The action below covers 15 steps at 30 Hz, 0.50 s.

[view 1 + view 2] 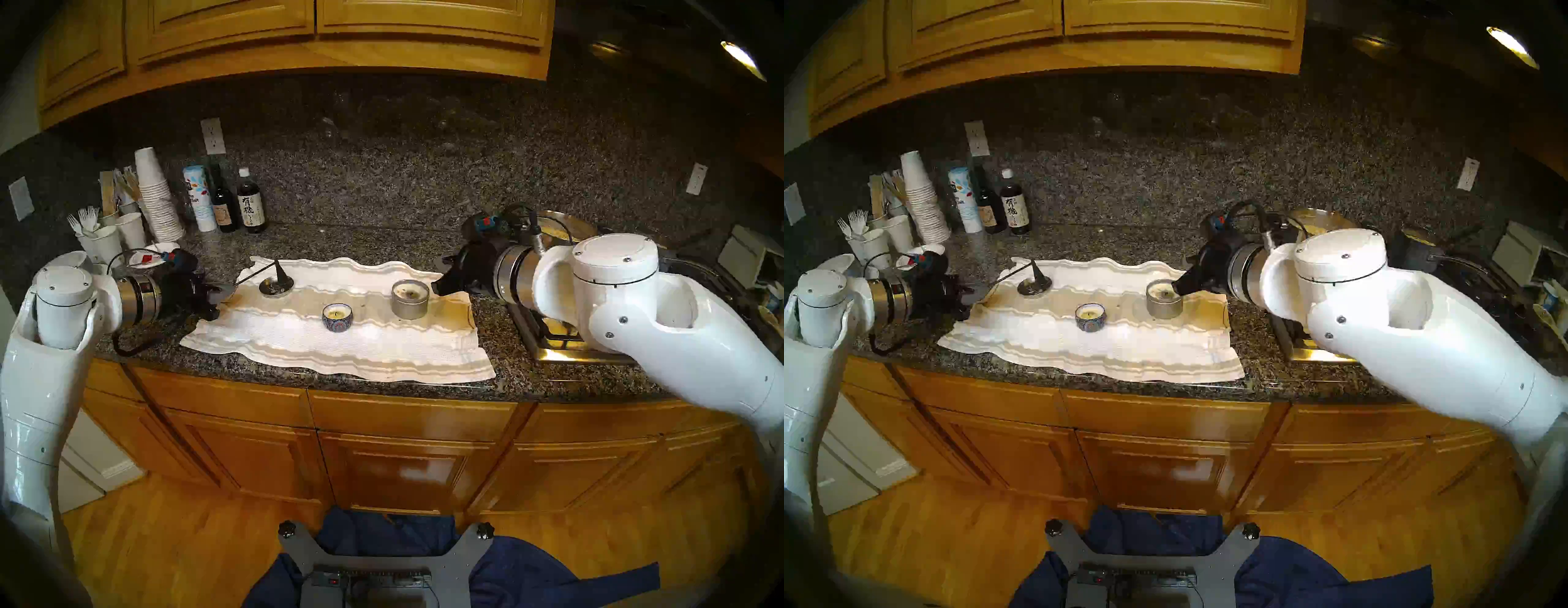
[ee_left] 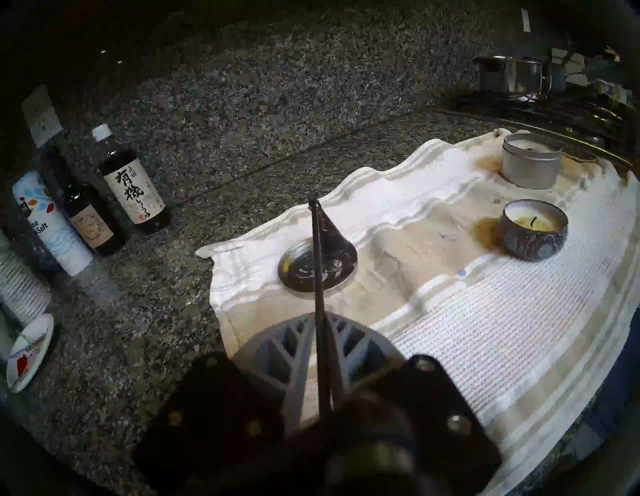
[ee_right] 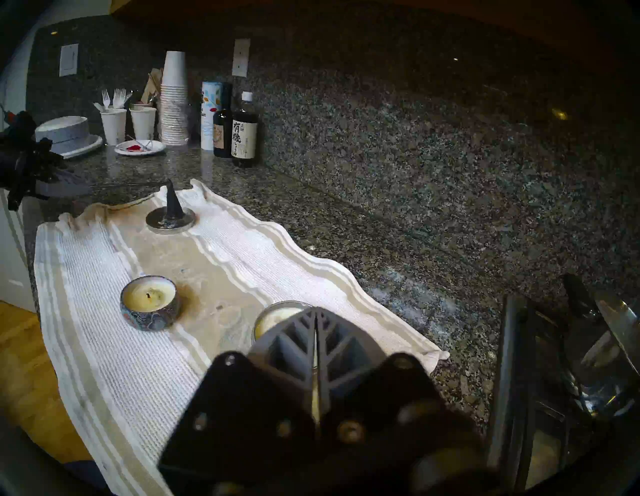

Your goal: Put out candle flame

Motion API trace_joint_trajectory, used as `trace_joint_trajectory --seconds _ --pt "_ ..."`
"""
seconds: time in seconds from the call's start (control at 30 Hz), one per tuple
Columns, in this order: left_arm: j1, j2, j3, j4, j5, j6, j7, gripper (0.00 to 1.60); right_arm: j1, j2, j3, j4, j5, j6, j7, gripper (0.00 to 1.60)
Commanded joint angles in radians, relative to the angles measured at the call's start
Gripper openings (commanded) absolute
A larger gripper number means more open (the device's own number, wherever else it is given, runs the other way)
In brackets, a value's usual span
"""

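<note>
While the left claw [image 2: 325, 363] reaches level from the desk's left edge, it pinches the snuffer [image 2: 332, 239] handle, cone resting on a lid [image 2: 294, 266]. R claw [image 3: 316, 346], fingers pressed together w/ nothing between, hovers by the silver candle tin [image 1: 410, 299].

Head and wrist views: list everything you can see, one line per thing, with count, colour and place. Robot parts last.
towel: one, white with beige stripes, spread on the counter.
small candle: one, blue patterned tin, mid-towel, no flame visible.
large candle: one, silver tin, towel's right part.
lid: one, silver, towel's back left.
snuffer: one, dark cone resting on the lid, its handle between the left fingers.
bottles: two, dark, against the backsplash.
salt canister: one, white, beside the bottles.
paper cups: one stack plus loose ones, white, back left.
counter: one, dark speckled granite.
left gripper: black, at the towel's left edge.
right gripper: black, shut, beside the large candle.
</note>
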<state>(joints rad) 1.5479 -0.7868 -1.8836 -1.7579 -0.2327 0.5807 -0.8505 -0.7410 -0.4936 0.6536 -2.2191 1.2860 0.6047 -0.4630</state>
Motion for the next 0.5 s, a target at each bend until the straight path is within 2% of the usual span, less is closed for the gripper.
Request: trace_joint_trajectory --seconds 0.0,0.07,0.1,0.13,0.2,0.23,0.27,0.3,0.47 --pt "-0.024 0.001 -0.007 0.000 0.011 -0.025 0.024 0.34 0.025 0.005 0.027 -0.004 -0.004 -0.008 -0.002 0.00" --pt "-0.029 0.000 0.001 0.009 0.013 -0.037 0.027 0.31 0.025 0.006 0.027 -0.004 -0.004 -0.009 -0.001 0.00" --pt "-0.032 0.000 0.005 0.015 0.014 -0.043 0.027 0.14 0.025 0.006 0.027 -0.004 -0.005 -0.009 -0.001 0.00" --pt "-0.033 0.001 0.009 0.019 0.015 -0.047 0.026 0.08 0.025 0.006 0.027 -0.004 -0.005 -0.009 0.000 0.00" --pt "-0.035 0.003 0.013 0.022 0.015 -0.052 0.023 0.09 0.026 0.006 0.027 -0.004 -0.005 -0.010 0.000 0.00" --pt "-0.036 0.003 0.016 0.019 0.015 -0.051 0.024 0.17 0.026 0.006 0.027 -0.003 -0.005 -0.010 0.001 0.00" --pt "-0.037 0.003 0.018 0.018 0.015 -0.051 0.025 0.43 0.026 0.006 0.027 -0.003 -0.005 -0.009 0.001 0.00" --pt "-0.038 0.003 0.019 0.017 0.015 -0.051 0.025 0.51 0.026 0.006 0.026 -0.003 -0.006 -0.009 0.000 0.00" --pt "-0.038 0.007 0.024 0.013 0.015 -0.048 0.025 0.59 0.028 0.005 0.026 -0.001 -0.006 -0.008 0.001 0.00"
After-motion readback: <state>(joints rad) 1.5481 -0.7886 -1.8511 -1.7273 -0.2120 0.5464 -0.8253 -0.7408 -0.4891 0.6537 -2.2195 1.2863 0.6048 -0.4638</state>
